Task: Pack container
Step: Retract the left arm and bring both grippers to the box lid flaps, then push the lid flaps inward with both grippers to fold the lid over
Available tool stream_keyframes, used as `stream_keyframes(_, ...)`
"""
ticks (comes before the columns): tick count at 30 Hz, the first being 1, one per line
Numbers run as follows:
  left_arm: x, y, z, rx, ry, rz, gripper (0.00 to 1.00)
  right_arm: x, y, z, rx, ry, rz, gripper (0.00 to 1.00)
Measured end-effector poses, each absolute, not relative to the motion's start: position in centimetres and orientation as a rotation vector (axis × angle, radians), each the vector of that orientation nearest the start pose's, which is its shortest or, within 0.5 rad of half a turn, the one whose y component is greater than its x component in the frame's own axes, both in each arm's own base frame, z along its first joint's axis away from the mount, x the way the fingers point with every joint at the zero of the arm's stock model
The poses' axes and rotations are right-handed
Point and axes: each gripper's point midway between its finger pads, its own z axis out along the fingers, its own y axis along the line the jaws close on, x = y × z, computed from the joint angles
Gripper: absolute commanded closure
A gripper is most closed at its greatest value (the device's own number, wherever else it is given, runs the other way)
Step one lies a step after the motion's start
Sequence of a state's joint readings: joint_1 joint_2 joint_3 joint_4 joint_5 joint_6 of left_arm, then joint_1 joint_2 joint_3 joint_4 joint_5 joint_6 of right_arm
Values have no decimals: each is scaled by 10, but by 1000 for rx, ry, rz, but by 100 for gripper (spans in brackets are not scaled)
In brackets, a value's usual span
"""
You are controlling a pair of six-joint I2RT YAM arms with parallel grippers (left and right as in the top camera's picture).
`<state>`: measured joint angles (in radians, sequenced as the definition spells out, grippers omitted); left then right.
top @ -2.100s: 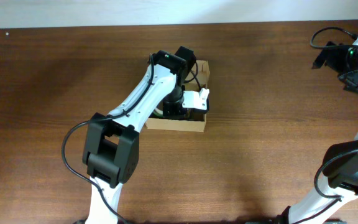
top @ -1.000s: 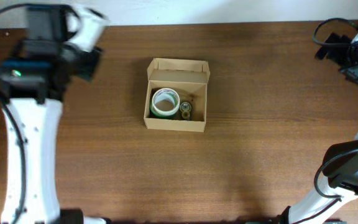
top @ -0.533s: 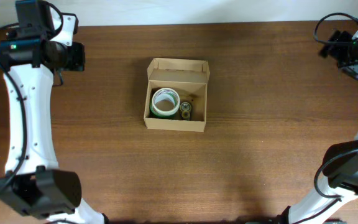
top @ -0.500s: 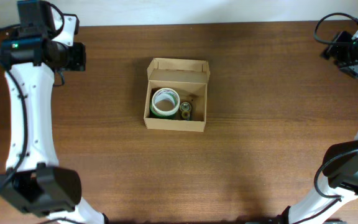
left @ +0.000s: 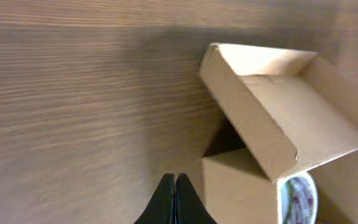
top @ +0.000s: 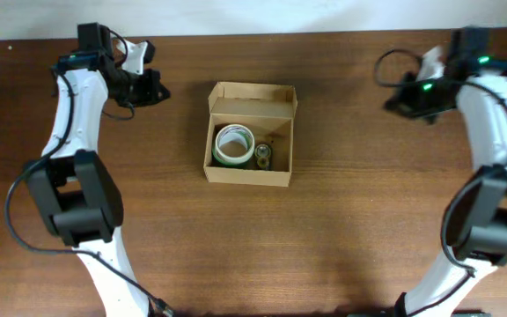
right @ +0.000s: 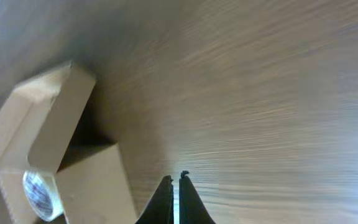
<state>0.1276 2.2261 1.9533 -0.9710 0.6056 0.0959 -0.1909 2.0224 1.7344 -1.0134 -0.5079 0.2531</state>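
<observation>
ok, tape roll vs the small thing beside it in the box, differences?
Size: the tape roll is far bigger than the small round item. Colour: the roll is white and green, the item dark with a yellowish glint. Place, seen from overhead: roll on the left, item to its right. Both lie inside the open cardboard box.

The container, a tan cardboard box, sits mid-table with its flap lid open and standing up at the far side, a tape roll inside.

Both white arms reach inward; black left gripper and black right gripper flank the tan cardboard box, fingers pressed together.
</observation>
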Motion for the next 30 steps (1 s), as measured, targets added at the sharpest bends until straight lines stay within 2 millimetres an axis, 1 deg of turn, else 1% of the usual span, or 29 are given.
stream_keyframes(2,510,-41,97,82,2660,-863,98,454,22,103,476,2768,858,96)
stream_keyframes(5,509,-48,77,62,2679,-951,99,458,49,79,429,2773,989,96)
stream_keyframes(7,507,-51,63,48,2694,-1000,98,462,60,70,414,2766,1038,96)
stream_keyframes(11,504,-57,39,7,2720,-1088,98,479,86,50,391,2716,1172,96)
stream_keyframes(14,502,-61,30,-14,2723,-1138,98,486,102,32,422,2702,1256,96)
stream_keyframes(18,505,-66,29,0,2707,-1158,98,490,118,15,466,2693,1340,96)
stream_keyframes(20,509,-71,31,15,2690,-1159,98,491,125,10,477,2692,1369,96)
stream_keyframes(23,514,-81,30,22,2674,-1165,98,492,136,10,463,2686,1396,96)
stream_keyframes(25,516,-88,26,18,2673,-1175,98,494,145,12,429,2669,1415,96)
stream_keyframes(26,517,-94,21,13,2680,-1186,99,497,152,16,389,2648,1432,96)
stream_keyframes(27,516,-95,20,11,2683,-1188,98,497,154,17,377,2643,1437,96)
stream_keyframes(30,517,-105,12,13,2690,-1199,98,501,168,24,322,2610,1470,96)
